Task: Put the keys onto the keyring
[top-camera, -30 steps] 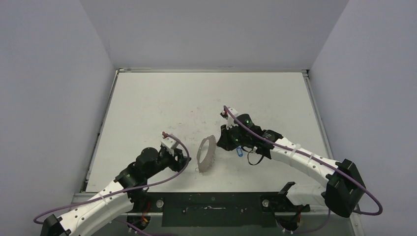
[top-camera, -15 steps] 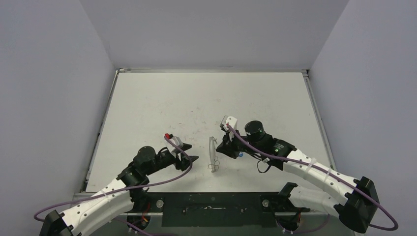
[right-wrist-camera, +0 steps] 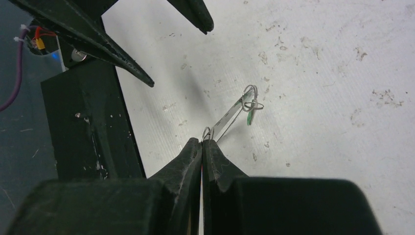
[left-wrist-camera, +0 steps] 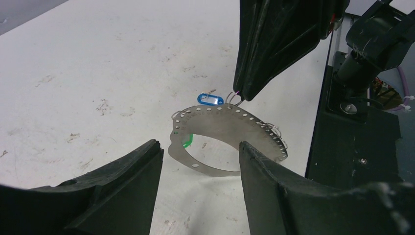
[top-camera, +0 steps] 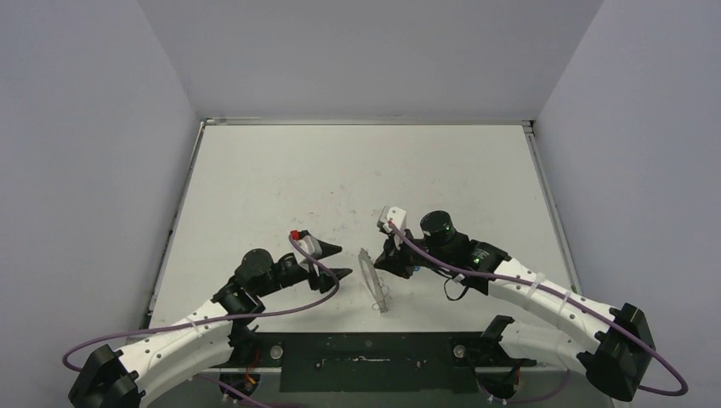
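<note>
The keyring [top-camera: 375, 282] is a flat pale-grey ring with small holes along its rim, held up on edge between the two arms. My right gripper [top-camera: 388, 261] is shut on a small wire loop [right-wrist-camera: 207, 132] at its rim. In the left wrist view the keyring [left-wrist-camera: 230, 128] faces me. The blue key tag [left-wrist-camera: 210, 99] lies on the table beyond the ring. The green key tag [left-wrist-camera: 186, 142] shows behind the ring and also in the right wrist view [right-wrist-camera: 250, 116]. My left gripper [top-camera: 344, 261] is open and empty just left of the ring, not touching it.
The dark base plate [top-camera: 366, 361] runs along the table's near edge, close below the ring; it also shows in the left wrist view [left-wrist-camera: 352, 147] and the right wrist view [right-wrist-camera: 88, 122]. Grey walls enclose the white table [top-camera: 357, 170].
The right gripper has turned the keyring from a slant to edge-on and carried it slightly toward the near edge. The left gripper has moved right, toward the ring, with its jaws open.
</note>
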